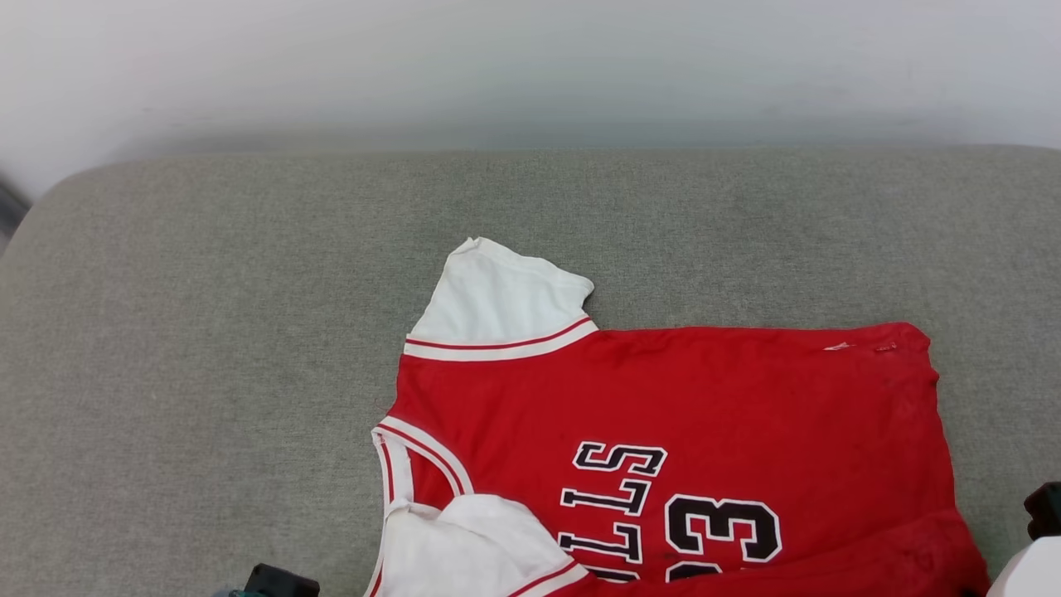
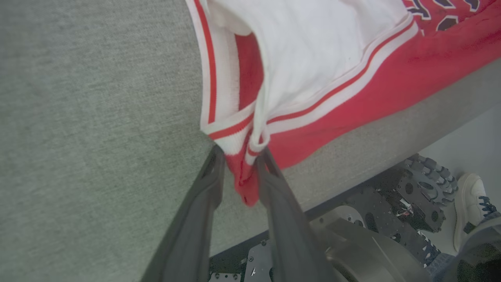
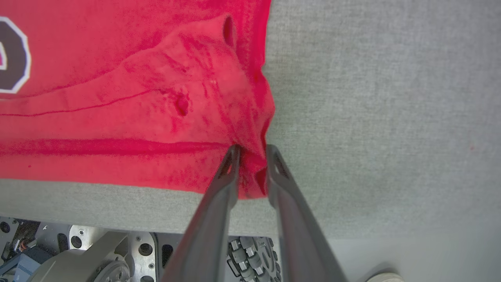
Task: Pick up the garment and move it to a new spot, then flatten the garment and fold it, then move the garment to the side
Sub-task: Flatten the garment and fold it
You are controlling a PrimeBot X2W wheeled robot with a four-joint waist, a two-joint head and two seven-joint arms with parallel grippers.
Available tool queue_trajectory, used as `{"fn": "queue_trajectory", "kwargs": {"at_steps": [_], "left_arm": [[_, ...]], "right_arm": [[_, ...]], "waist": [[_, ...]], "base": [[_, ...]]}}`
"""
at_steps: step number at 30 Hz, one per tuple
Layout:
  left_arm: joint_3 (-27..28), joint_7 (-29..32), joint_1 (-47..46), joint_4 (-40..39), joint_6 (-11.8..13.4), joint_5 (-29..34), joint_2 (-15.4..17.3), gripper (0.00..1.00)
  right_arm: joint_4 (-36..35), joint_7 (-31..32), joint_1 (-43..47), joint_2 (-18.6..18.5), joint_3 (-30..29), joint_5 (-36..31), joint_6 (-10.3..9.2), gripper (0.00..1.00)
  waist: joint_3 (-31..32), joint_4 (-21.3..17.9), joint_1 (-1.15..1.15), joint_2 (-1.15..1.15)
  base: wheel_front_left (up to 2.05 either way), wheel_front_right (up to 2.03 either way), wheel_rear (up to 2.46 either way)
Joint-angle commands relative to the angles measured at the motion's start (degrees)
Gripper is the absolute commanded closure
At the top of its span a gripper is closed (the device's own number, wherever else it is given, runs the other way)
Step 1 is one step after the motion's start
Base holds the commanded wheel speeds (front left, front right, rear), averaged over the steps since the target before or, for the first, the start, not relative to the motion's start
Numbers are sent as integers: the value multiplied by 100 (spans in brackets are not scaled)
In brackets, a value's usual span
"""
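I am letting go of the near edge of the garment (image 1: 680, 390) at two corners, having just laid it down. My left gripper (image 2: 241, 154) is opening around a striped corner, its jaws still narrow. My right gripper (image 3: 252, 150) is opening around a red corner the same way. The rest is lying spread on the grey cushion (image 1: 207, 290).

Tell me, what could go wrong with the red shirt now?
1. Corners of the garment sit bunched between the left jaws and the right jaws; if cloth catches when they pull away, it could drag and wrinkle.
2. Its near hem lies close to the front edge of the grey cushion, so it might slide off.
3. One white sleeve is flopped over the red front, so the fold may end up lumpy.
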State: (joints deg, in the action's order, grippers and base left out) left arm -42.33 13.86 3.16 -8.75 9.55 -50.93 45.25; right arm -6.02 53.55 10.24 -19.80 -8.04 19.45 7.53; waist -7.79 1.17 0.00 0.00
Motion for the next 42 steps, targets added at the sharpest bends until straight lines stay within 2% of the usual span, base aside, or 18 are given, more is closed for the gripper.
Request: {"fn": "queue_trajectory", "kwargs": {"at_steps": [1,6,11,14,18,22,26,29,36,39,42], "left_arm": [[10,-46,-70,34,-27,16,-22,0],[185,-420,-286,136,-88,117,-146,0],[549,-1188,-509,154,-47,282,-293,0],[781,-1782,-632,144,-30,417,-418,0],[1094,-2640,-765,161,170,772,-669,0],[1333,-2870,-758,173,360,1098,-928,0],[1618,-2909,-754,34,373,1558,-1198,0],[1810,-2913,-630,-18,196,1975,-1394,0],[2285,-2916,-723,122,-282,2205,-1812,0],[2462,-2909,-874,242,-494,2262,-1823,0],[2520,-2878,-1206,365,-707,2289,-1697,0]], "right_arm": [[13,-58,-30,3,5,-5,-8,0],[55,-416,-250,55,91,142,-6,0],[-73,-935,-496,50,40,245,-6,0],[-189,-1513,-665,112,-6,307,-6,0],[-295,-2439,-815,134,49,221,-6,0],[-343,-3333,-906,300,143,154,-6,0],[-404,-4241,-943,388,110,-106,-6,0],[-429,-4775,-1030,539,163,-181,-6,0],[-530,-5413,-1140,746,204,-259,-6,0],[-576,-5508,-1137,809,287,-296,-6,0],[-649,-5553,-1170,858,261,-277,-6,0]], "waist": [[2,-2,0,0],[56,-18,0,0],[172,-33,0,0],[246,-40,0,0],[312,-57,0,0],[337,-89,0,0],[315,-119,0,0],[253,-151,0,0],[-16,-251,0,0],[-208,-366,0,0],[-466,-494,0,0]], "base": [[0,0,0],[0,0,0],[0,0,0],[0,0,0],[0,0,0],[0,0,0],[0,0,0],[0,0,0],[0,0,0],[0,0,0],[0,0,0]]}}
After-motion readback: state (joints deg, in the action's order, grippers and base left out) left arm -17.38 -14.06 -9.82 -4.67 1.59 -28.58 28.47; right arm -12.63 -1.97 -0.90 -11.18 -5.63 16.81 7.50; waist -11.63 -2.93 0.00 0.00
